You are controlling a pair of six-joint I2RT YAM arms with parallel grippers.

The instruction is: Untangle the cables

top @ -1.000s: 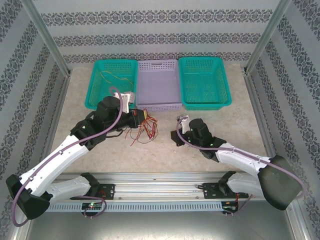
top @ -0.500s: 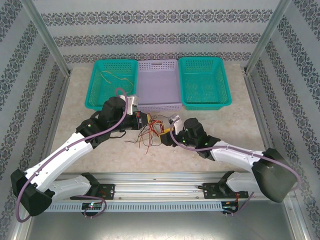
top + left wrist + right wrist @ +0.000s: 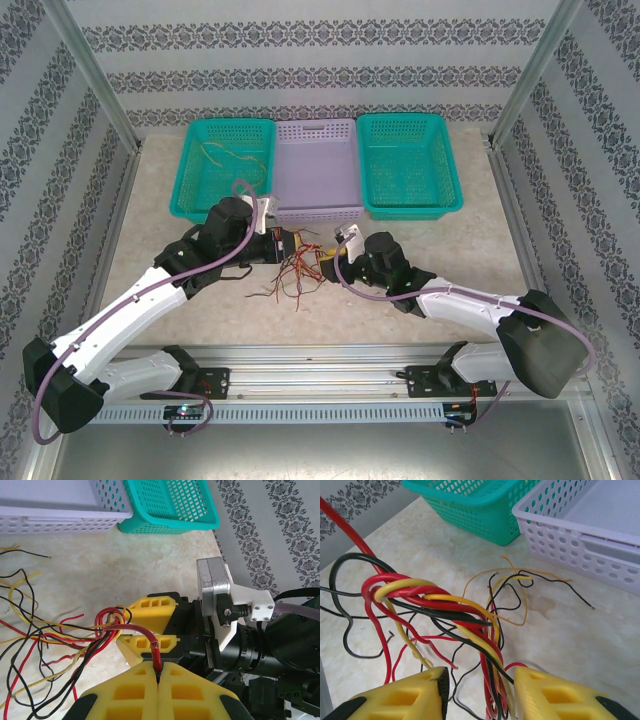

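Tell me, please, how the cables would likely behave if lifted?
Probably floppy: the cables loop and curl loosely on the table. Likely they'd rise as a clump, since the strands twist together. Probably light: they're thin.

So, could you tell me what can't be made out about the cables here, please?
Top view: how the cables cross, too small.
Left wrist: the end of the red cable, hidden inside the shut left gripper.
Right wrist: the cables past the right gripper, cut off by the bottom edge.
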